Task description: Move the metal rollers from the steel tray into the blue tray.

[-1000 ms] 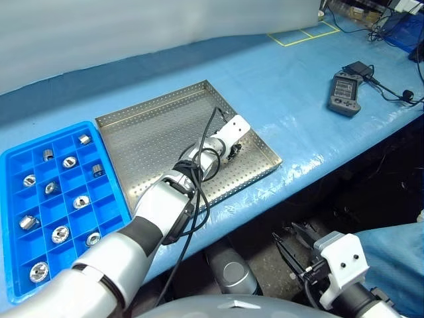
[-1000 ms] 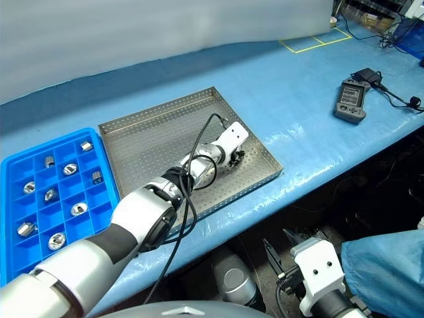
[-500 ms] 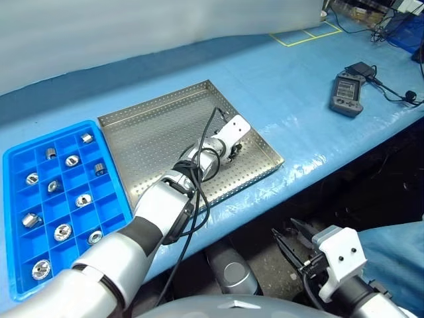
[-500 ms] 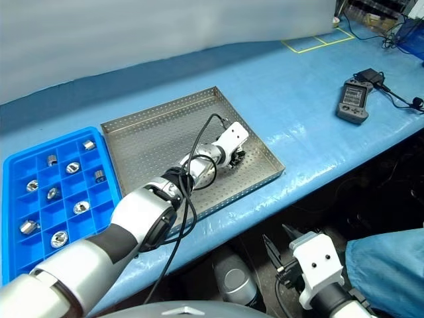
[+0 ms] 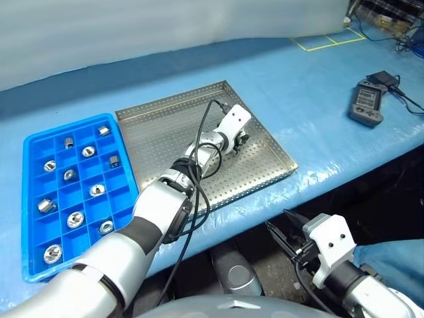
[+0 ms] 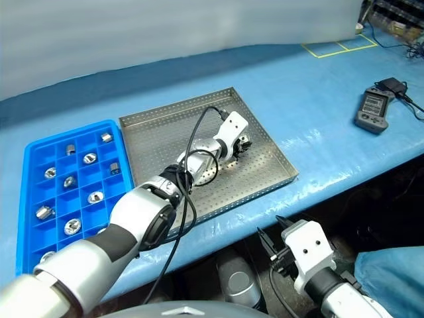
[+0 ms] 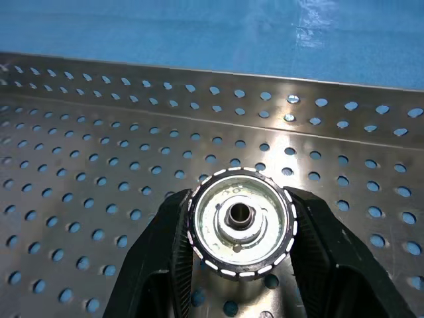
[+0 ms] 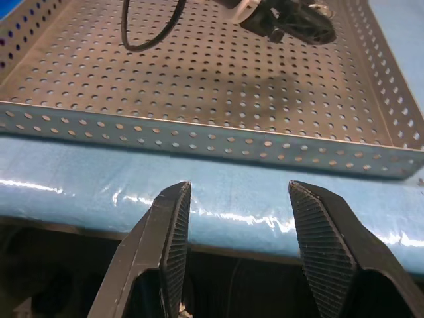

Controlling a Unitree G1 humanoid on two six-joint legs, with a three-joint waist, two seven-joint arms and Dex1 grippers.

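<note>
— One roller (image 7: 240,224) sits pinched between my left fingers (image 7: 165,258); my left wrist view shows its dark centre hole, which my head views cannot.

— And your arm?

— Stretched over the steel tray (image 5: 165,126), toward its three o'clock side. My right fingers (image 8: 318,245) are spread below the counter (image 5: 311,99). Eleven rollers (image 5: 97,190) fill the blue tray (image 5: 30,199) at nine o'clock.

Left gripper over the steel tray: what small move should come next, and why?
Probably lift and carry toward the blue tray. The left gripper is shut on a metal roller, fingers at both sides, above the steel tray. The blue tray has empty compartments.
</note>
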